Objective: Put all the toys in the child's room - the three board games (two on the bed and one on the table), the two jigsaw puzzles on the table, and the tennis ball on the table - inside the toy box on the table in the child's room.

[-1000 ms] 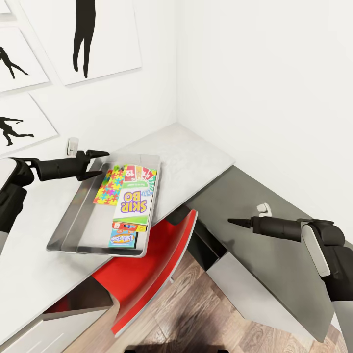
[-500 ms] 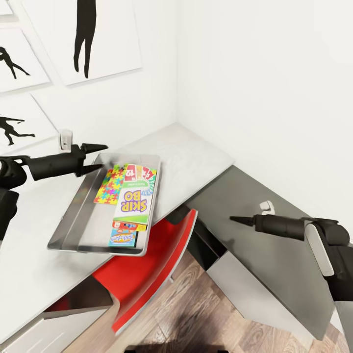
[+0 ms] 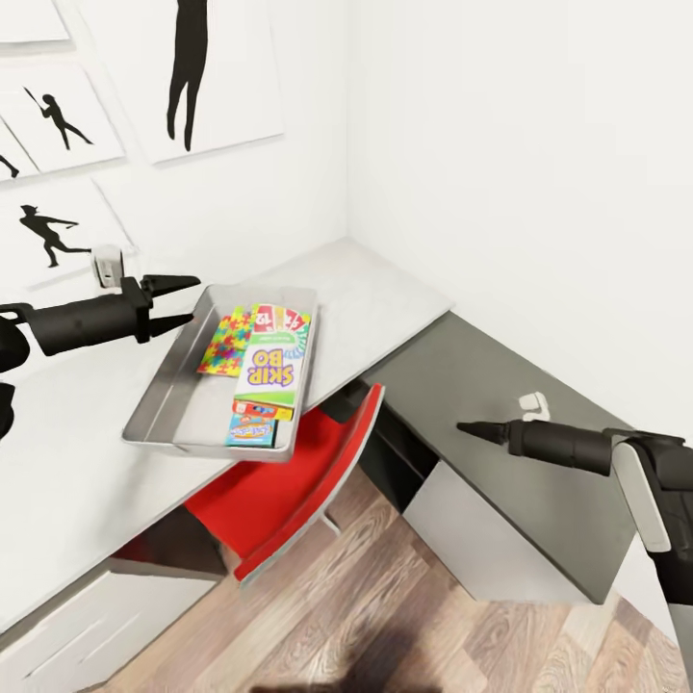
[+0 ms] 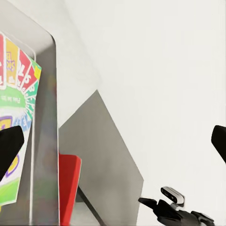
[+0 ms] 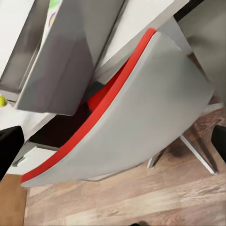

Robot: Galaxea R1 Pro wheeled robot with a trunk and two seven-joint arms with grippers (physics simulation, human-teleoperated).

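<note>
A: Toy box (image 3: 164, 399) sitting on the table (image 3: 77, 481), near its front edge, already holding a jigsaw (image 3: 226, 342), the Skip-Bo game (image 3: 272, 361) and a small game (image 3: 252, 430). Left gripper (image 3: 178, 300) hovering at the box's far rim, fingers spread wide, empty.

B: Right gripper (image 3: 474, 430)?

A: Out over the grey desk (image 3: 462, 385), well apart from the box. It is open.

B: Best approach for what's left?

A: Probably fetch the missing toys first; a yellow-green sliver (image 5: 2, 100) by the box in the right wrist view, possibly the ball, too small to confirm. Lower pieces flat into the free end.

B: Obstacles?

A: Red chair (image 3: 298, 472) tucked beneath the box, corner walls close.
</note>
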